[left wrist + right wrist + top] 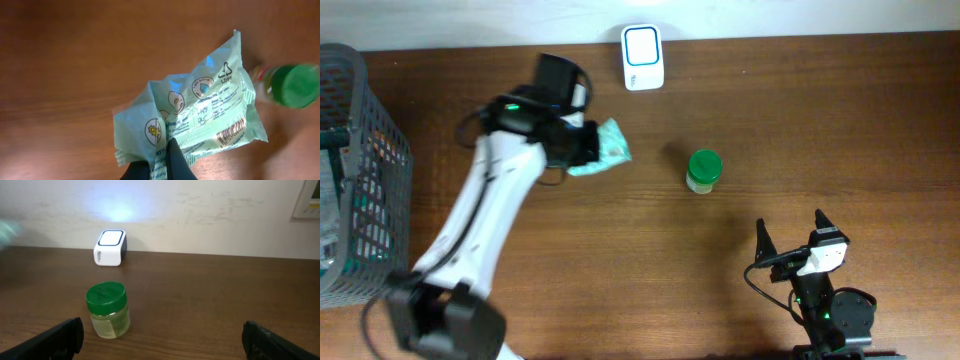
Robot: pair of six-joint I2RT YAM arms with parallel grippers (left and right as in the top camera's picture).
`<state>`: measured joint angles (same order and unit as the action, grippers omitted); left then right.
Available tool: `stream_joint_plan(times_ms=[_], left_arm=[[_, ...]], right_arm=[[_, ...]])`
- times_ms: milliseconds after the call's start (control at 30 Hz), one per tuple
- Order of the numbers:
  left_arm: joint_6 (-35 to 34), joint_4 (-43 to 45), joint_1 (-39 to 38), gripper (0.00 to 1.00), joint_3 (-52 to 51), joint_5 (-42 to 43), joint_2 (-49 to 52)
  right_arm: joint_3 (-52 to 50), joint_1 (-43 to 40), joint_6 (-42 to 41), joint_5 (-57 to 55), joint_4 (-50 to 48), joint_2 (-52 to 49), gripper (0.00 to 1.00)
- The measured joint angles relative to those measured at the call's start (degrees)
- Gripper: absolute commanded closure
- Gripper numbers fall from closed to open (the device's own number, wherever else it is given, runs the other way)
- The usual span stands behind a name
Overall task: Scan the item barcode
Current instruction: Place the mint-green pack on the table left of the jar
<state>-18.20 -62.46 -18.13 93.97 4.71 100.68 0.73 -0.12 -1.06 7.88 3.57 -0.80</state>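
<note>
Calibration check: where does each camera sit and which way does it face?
Overhead: above the table, looking straight down; shows left gripper shut on a green packet, right gripper open.
Left wrist: looks down past its fingers at the packet.
Right wrist: low over the table, facing the back wall; open fingers at bottom corners.
Shared: the jar shows in all three; the scanner in overhead and right wrist.

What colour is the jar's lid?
The jar lid is bright green; the right wrist view shows it best.
</note>
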Motion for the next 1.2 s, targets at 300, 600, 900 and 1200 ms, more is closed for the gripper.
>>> stream_joint_plan(times_ms=[300, 600, 900, 1200], left_arm=[[-0.02, 10.51, -8.37, 0.62, -1.09, 2.32, 12.33], [-1.60, 10.93, -8.74, 0.21, -0.59, 2.43, 16.37], [0.72, -1.77, -2.54, 0.26, 22.36, -2.01, 11.50], [0.87, -8.52, 22.53, 0.27, 33.48, -12.94, -5.84]], right_arm=[[0.00, 0.00, -0.02, 0.00, 0.00, 0.00, 0.02], [0.00, 0.00, 0.00, 0.00, 0.00, 0.00, 0.02], [0.00, 0.00, -0.02, 0.00, 0.00, 0.00, 0.02], [0.00, 0.00, -0.02, 0.00, 0.00, 0.00, 0.02]])
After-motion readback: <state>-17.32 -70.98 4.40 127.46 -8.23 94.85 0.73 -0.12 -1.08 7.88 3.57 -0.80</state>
